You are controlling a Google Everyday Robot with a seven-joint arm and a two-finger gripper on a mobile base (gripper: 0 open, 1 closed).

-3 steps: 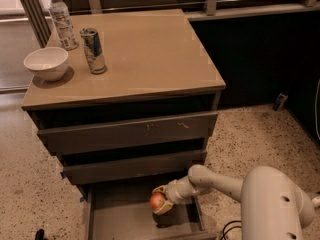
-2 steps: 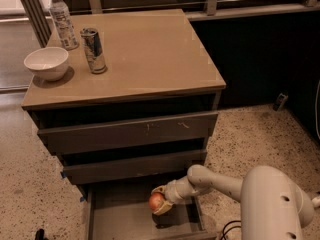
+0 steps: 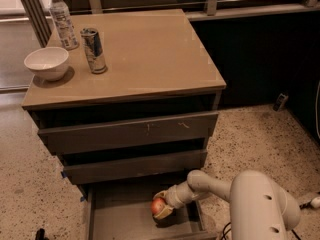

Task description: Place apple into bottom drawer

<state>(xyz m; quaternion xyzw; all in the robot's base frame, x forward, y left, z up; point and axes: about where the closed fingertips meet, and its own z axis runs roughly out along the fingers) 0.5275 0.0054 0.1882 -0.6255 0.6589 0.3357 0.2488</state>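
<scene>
While over the bottom drawer (image 3: pixel 120 216), the gripper (image 3: pixel 161 207) clasps the apple (image 3: pixel 158 205) between its fingers.

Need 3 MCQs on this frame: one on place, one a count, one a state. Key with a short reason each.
1. Where is the apple?
A. on the room floor
B. in the gripper, over the bottom drawer
C. in the middle drawer

2. How many things stand on the cabinet top?
A. one
B. five
C. three

3. The bottom drawer is:
A. pulled out
B. pushed shut
C. taken off the cabinet

Key:
1 B: the gripper is closed round the apple just above the drawer's floor.
2 C: bowl, can and bottle.
3 A: its grey floor shows.
</scene>
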